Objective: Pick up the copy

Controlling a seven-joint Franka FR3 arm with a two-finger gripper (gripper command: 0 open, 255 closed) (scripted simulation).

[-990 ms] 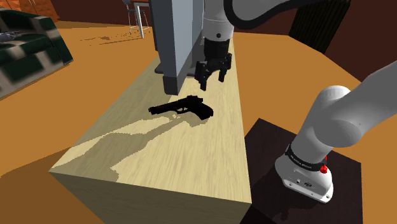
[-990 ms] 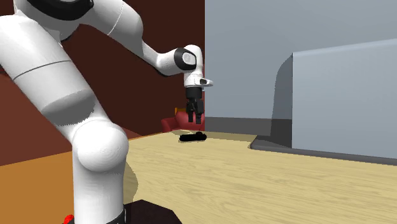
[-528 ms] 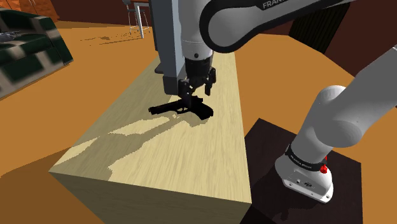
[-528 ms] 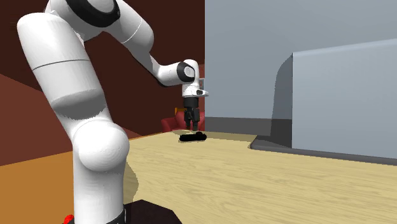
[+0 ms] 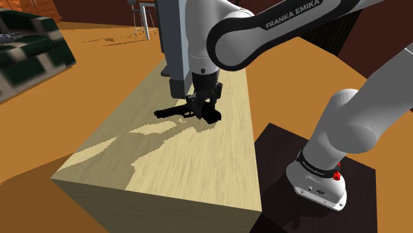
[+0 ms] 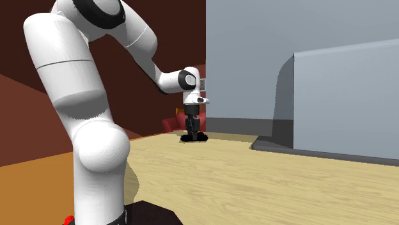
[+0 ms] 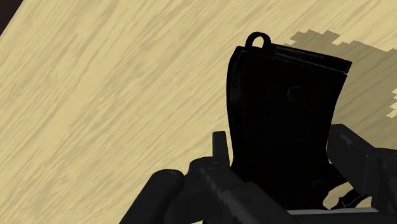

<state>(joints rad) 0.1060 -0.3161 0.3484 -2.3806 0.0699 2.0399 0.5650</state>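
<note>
Down on the table [image 5: 165,165], the hand [image 5: 206,108] straddles the grip of the black pistol [image 5: 171,112] (clenched or released, I cannot tell). The pistol lies flat near a grey block [image 5: 179,40].

Light wood-grain block table [image 5: 192,169]; black pistol [image 5: 172,112] flat on top — grey slab [image 5: 176,40] standing at far end.

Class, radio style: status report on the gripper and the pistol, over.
Gripper open, astride black pistol at its grip. Pistol flat on wooden table, not lifted. Grey block stands close by.
</note>
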